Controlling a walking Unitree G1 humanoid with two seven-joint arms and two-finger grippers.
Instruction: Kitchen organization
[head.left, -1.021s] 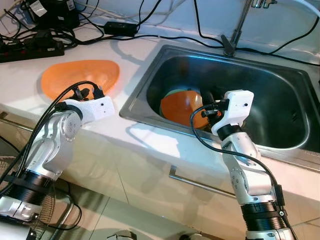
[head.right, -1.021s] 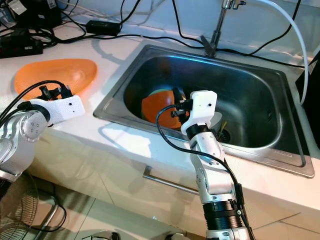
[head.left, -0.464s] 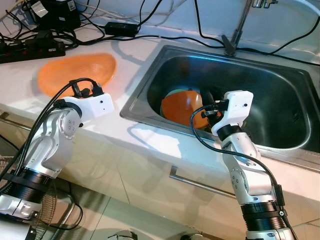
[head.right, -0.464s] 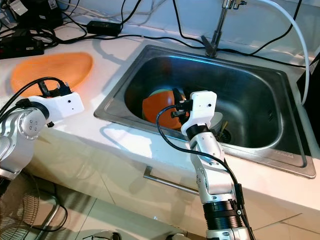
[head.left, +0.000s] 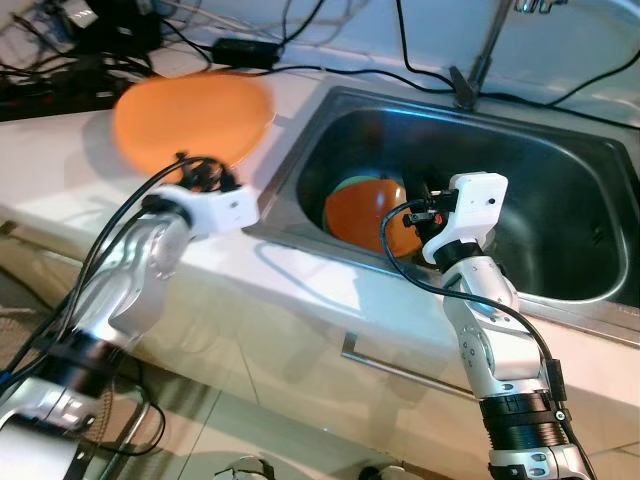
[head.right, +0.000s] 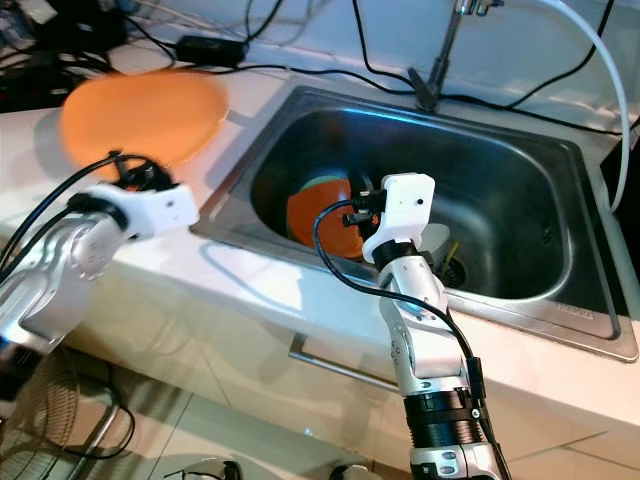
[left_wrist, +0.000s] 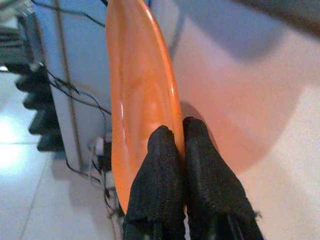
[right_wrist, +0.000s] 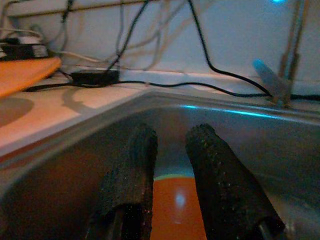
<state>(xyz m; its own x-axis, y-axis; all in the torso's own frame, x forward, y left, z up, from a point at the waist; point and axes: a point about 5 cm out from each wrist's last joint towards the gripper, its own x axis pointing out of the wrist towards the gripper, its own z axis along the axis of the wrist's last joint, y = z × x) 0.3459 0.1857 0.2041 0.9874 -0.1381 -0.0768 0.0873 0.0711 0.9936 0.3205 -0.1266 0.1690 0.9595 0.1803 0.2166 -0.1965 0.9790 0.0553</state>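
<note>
At upper left, the left end effector (left_wrist: 179, 165), clamped on the orange plate (head.left: 190, 120), has raised it off the bench (head.left: 60, 190), likely sink-bound; the right end effector (right_wrist: 172, 200) hovers slightly open, empty.

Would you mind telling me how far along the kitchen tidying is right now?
Nothing looks put away yet. In hand: the left gripper is shut on the rim of the orange plate, held above the counter. Left: an orange bowl sits in the sink, with the right gripper open above it.
</note>
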